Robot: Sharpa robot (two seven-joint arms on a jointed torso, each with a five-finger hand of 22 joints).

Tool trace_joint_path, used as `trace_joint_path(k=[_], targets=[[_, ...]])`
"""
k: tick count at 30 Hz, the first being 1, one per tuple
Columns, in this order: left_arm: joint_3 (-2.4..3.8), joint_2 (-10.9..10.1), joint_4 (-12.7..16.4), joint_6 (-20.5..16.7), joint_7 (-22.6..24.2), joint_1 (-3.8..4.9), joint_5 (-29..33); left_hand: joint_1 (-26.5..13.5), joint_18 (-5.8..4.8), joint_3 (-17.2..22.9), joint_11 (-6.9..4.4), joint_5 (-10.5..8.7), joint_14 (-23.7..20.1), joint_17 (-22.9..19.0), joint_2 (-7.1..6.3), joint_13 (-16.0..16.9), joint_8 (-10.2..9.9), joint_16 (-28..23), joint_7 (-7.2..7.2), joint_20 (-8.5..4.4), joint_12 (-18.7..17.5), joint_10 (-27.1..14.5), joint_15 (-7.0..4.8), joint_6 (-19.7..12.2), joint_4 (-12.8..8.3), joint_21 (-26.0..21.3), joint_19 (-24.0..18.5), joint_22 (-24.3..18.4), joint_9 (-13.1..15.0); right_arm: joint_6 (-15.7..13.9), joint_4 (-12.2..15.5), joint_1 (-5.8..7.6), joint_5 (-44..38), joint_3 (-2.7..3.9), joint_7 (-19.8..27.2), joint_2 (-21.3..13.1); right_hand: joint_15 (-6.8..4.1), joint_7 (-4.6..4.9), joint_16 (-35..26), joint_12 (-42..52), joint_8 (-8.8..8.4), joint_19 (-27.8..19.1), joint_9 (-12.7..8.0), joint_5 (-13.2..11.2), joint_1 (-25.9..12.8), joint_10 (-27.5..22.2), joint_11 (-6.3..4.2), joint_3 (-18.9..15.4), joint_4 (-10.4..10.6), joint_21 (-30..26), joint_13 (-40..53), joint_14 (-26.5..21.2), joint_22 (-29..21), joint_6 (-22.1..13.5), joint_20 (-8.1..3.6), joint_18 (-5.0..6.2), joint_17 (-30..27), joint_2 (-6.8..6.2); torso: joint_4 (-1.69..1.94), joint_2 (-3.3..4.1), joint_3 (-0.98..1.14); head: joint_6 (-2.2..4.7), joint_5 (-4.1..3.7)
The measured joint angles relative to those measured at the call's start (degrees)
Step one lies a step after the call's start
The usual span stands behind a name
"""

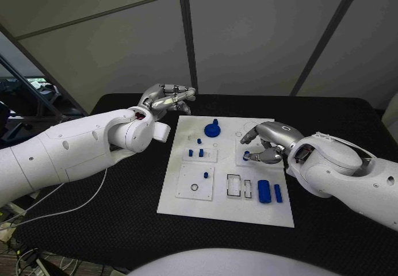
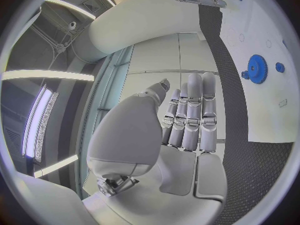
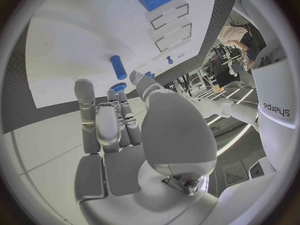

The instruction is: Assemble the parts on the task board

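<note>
Head view: the white task board (image 1: 228, 198) lies mid-table with blue parts on it, a gear (image 1: 212, 129) near its far edge, pegs (image 1: 195, 153) on the left, a block (image 1: 264, 191) at the near right. Left hand (image 1: 166, 99) hovers beyond the board's far left corner, fingers straight and pressed together, holding nothing. Right hand (image 1: 267, 142) rests over the board's right side, fingers curled beside a small blue peg (image 1: 246, 154); whether it pinches the peg I cannot tell

black table (image 1: 332, 241), white task board (image 1: 249, 213) on it
</note>
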Motion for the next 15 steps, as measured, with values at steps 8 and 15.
trace_joint_path(k=[8,15], targets=[[-0.04,0.00,-0.01,0.11,-0.02,0.00,-0.05,0.06,0.00,0.00,0.00,0.00,0.00,0.00,0.06,0.00,0.00,-0.23,0.00,0.00,0.00,0.00,0.00,0.00,0.00,0.00,0.00,0.00,0.00,3.32,-0.88,0.05,-0.28,0.02,-0.76,0.85,0.00,0.09,0.00,1.86,0.00,0.00,0.10,0.00,1.23,0.02,-0.02,-0.63,0.31,0.00,0.20,0.00,0.29,0.19,0.00,0.00,-0.05,1.23,0.04,0.03,-0.03,-0.26,-0.01],[-0.05,-0.07,0.00,0.15,-0.03,0.00,-0.08,0.06,0.00,0.00,0.00,0.00,0.00,0.01,0.06,-0.01,0.00,-0.23,0.00,0.00,0.00,0.01,0.00,0.00,0.00,0.00,0.00,0.01,0.00,5.98,-1.52,0.05,-0.65,-0.09,-1.24,1.47,-0.43,0.09,1.56,4.81,0.38,2.53,0.23,0.64,2.74,4.30,-1.12,0.62,0.35,2.55,0.31,-0.01,3.75,2.38,-0.83,0.00,1.41,2.74,0.06,0.03,-0.02,-0.57,0.26]])
